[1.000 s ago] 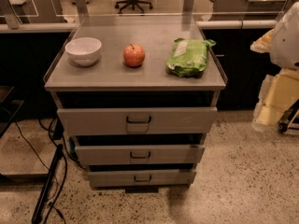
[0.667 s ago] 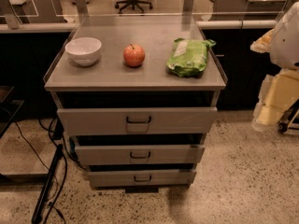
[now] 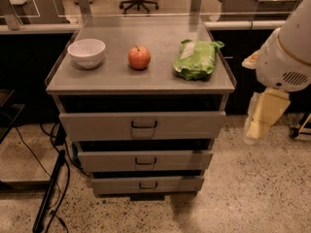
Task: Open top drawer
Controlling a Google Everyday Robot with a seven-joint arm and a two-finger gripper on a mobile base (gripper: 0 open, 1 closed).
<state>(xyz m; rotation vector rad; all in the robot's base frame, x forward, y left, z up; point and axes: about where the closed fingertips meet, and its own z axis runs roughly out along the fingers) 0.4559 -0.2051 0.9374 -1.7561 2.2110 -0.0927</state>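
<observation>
– logging the top drawer [image 3: 97,126] first. where does it sit?
– right under the counter [image 3: 146,81], widest of three grey fronts. dark wire handle [image 3: 144,124] at its centre. black gap between its upper edge and the counter.
– and below it?
– two lower drawers [image 3: 107,160], narrower and shorter, each with a small handle, stacked under it with dark gaps between.
– gripper?
– gripper [image 3: 260,118] hangs at far right under the white arm [image 3: 286,57], pale yellow, off the counter's right edge, about level with the top drawer front. well apart from the handle, touching nothing i can see.
– released or clenched?
– released, wide open.
– what's on the counter?
– white bowl [image 3: 86,52] at left, red apple [image 3: 139,57] in the middle, green bag [image 3: 197,59] at right. all three apart from each other.
– surroundings?
– speckled floor [image 3: 252,193]. dark cables [image 3: 48,198] trail down at the cabinet's left.
</observation>
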